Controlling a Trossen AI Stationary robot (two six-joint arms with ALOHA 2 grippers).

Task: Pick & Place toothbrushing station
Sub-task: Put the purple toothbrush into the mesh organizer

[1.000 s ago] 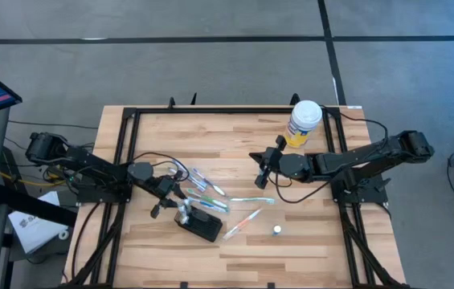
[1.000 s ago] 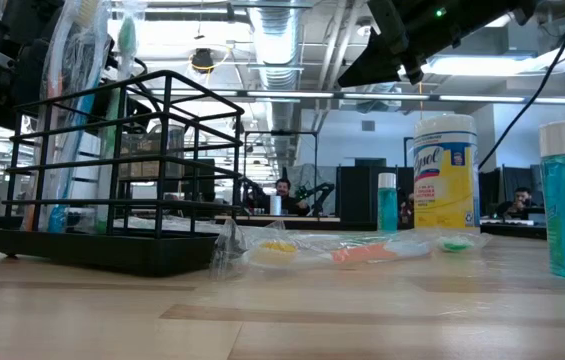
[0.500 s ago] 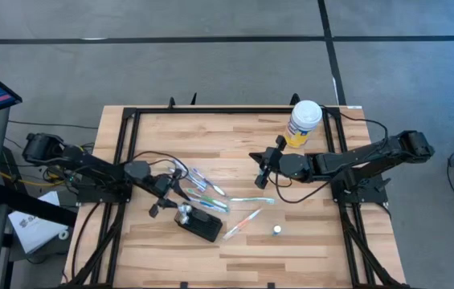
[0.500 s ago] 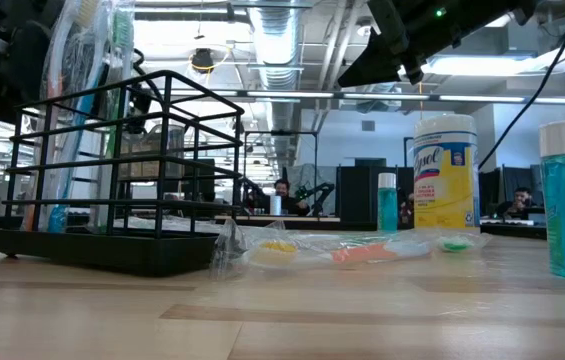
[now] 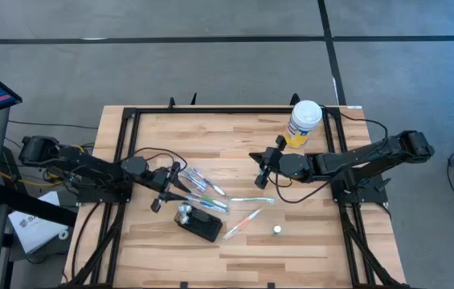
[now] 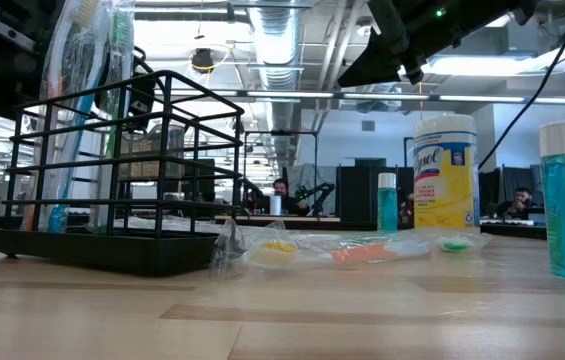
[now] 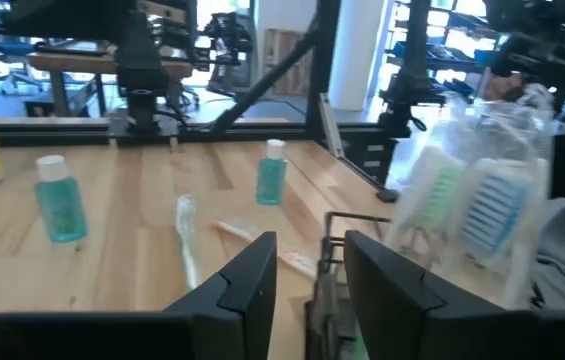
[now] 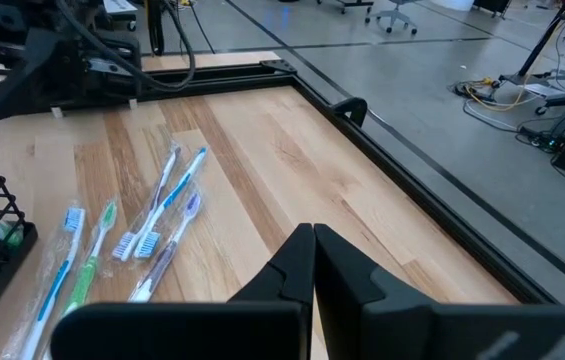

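The toothbrushing station [image 5: 198, 222] sits low and left of centre on the worktop [image 5: 235, 152], and the left claw [image 5: 165, 190], half open and empty just above-left of it, risks knocking the wrapped toothbrushes [image 5: 204, 191] beside it when reaching in.

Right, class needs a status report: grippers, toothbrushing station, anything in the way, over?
Left gripper beside toothbrushing station, jaws open. Right gripper mid-table, jaws shut. Station upright, wrapped brushes inside. Loose toothbrushes alongside.
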